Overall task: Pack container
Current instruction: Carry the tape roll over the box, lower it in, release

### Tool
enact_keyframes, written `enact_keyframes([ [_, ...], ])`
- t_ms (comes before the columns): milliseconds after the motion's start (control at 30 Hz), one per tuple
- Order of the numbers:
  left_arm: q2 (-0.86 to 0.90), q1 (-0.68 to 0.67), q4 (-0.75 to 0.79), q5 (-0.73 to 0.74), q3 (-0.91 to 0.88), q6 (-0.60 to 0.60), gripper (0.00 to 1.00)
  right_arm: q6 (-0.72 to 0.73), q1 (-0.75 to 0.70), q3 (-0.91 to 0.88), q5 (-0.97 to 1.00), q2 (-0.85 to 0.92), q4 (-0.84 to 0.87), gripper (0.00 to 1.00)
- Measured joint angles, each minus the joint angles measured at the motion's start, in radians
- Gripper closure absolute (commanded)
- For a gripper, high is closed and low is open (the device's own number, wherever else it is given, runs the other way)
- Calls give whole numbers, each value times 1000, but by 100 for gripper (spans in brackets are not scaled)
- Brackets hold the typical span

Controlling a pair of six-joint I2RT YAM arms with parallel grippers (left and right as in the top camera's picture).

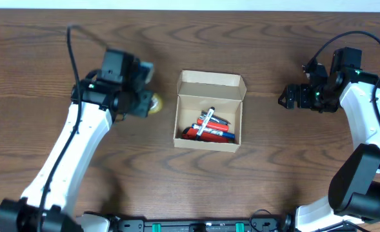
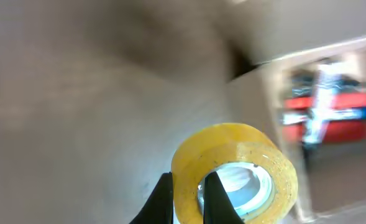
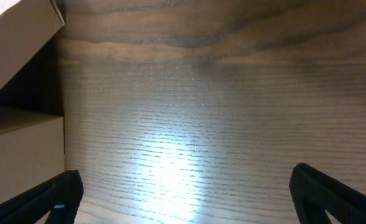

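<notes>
The container stands at the centre of the worktop with its lid flap open, and markers are lying inside. The wall of a yellow tape roll is gripped by the closed left jaws, just beside the container's left wall. From these jaws the container lies to the right, so a short transfer is judged sufficient. The right jaws are held wide open and empty, farther off.

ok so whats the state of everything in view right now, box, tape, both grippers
container: open, lid flap folded back, upright on the table
markers: lying inside the container
tape roll: outside the container, on its left side, pinched through its wall
left gripper: shut on tape roll
right gripper: open, empty, over bare table
</notes>
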Motion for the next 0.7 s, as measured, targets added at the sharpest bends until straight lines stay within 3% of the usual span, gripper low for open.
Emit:
enact_keyframes([
  [300, 14, -248, -58, 33, 49, 635, 94, 0, 0, 0, 1, 0, 1, 1],
  [467, 55, -301, 8, 5, 49, 777, 94, 0, 0, 0, 1, 0, 1, 1],
  [700, 147, -307, 74, -20, 49, 842, 94, 0, 0, 0, 1, 0, 1, 1],
])
